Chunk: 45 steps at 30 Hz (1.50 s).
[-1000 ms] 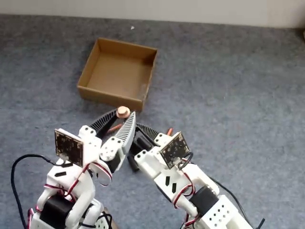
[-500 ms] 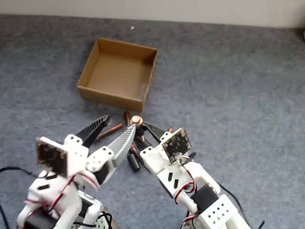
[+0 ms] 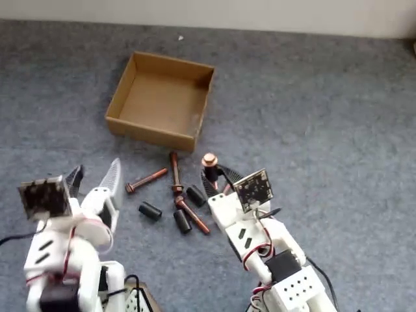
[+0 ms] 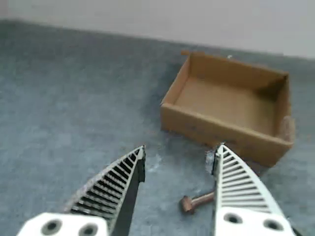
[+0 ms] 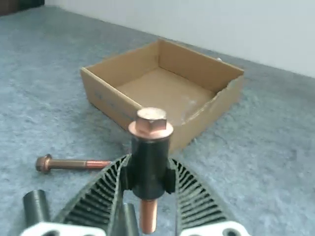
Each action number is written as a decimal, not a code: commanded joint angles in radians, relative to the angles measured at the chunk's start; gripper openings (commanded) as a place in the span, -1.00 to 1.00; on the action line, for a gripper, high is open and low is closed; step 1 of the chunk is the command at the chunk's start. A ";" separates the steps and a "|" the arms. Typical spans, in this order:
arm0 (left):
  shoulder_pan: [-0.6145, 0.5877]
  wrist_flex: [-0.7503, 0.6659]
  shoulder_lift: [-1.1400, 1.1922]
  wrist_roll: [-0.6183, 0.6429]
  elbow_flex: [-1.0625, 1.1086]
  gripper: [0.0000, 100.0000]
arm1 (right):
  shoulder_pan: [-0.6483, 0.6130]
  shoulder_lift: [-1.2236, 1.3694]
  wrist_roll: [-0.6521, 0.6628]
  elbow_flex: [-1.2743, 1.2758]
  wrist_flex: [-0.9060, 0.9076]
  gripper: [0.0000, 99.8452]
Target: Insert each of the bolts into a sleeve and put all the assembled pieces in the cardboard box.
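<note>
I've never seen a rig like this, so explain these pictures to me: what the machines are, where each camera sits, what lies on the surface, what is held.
These are two small robot arms side by side, each ending in a two-fingered gripper. One picture looks down from a fixed camera; the other two come from cameras on the arms' wrists. The left gripper is open and holds nothing. The right gripper is shut on a black sleeve with a copper bolt pushed through it, held upright. On the grey carpet lie four loose bolts and four loose sleeves, with a cardboard box beyond them.
</note>
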 commanded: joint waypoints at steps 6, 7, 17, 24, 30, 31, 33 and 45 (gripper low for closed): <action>-0.194 -0.201 0.007 -0.276 0.453 -1.00 | 0.051 -0.007 -0.109 -0.117 0.173 -0.99; -0.199 -0.213 0.007 -0.310 0.467 -0.99 | 0.051 0.010 -0.110 -0.157 0.182 -0.99; -0.105 -0.230 0.008 -0.365 0.542 -0.96 | 0.050 0.696 -0.112 -0.776 0.183 -0.99; -0.082 -0.230 0.012 -0.442 0.542 -0.96 | 0.050 1.191 -0.112 -1.216 0.151 -0.99; -0.084 -0.230 0.010 -0.442 0.542 -0.96 | 0.051 1.538 -0.112 -1.452 0.061 -0.99; -0.084 -0.230 0.010 -0.442 0.542 -0.96 | 0.051 1.586 -0.112 -1.494 0.058 -0.99; -0.084 -0.230 0.010 -0.442 0.542 -0.96 | 0.050 1.656 -0.114 -1.560 0.059 -0.97; -0.084 -0.230 0.012 -0.442 0.542 -0.96 | 0.053 1.727 -0.222 -1.669 0.225 -0.71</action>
